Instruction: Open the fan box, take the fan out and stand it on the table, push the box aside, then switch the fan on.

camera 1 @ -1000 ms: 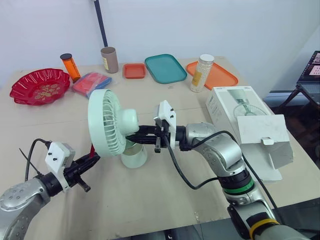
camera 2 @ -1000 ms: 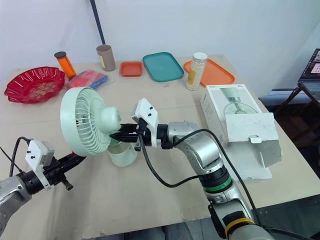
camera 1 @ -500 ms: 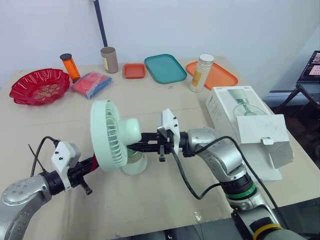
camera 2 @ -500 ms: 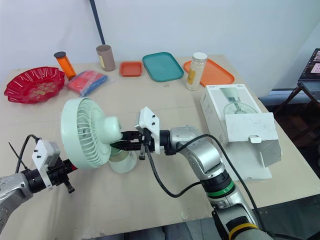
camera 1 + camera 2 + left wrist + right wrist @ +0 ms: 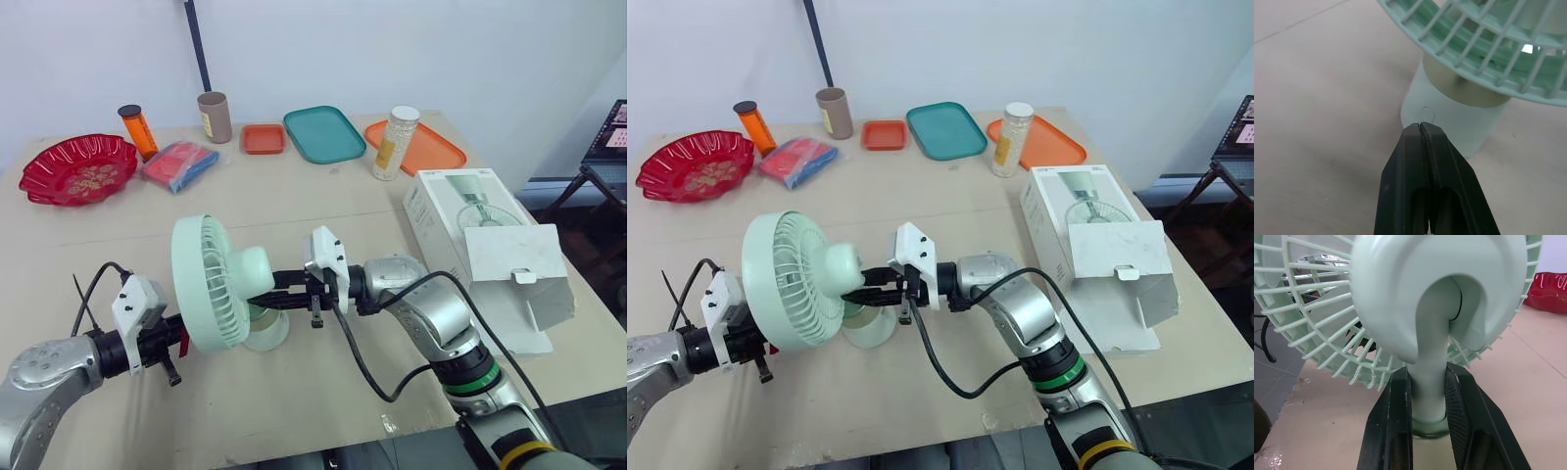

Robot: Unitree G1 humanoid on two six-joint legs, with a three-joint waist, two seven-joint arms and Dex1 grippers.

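Matte tabletop (image 5: pixel 294 201); right tool (image 5: pixel 1428 378) clamps mint plastic fan (image 5: pixel 209 284) at neck (image 5: pixel 1429 355); left tool (image 5: pixel 1420 126) together, near cylindrical base (image 5: pixel 1462 128).

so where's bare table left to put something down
Bare: the wide strip between the fan and the teal tray, and the front edge near the fan's base. Crowded: right at the fan, with the left claw and right claw on either side, the box's side of the table, and the back edge.
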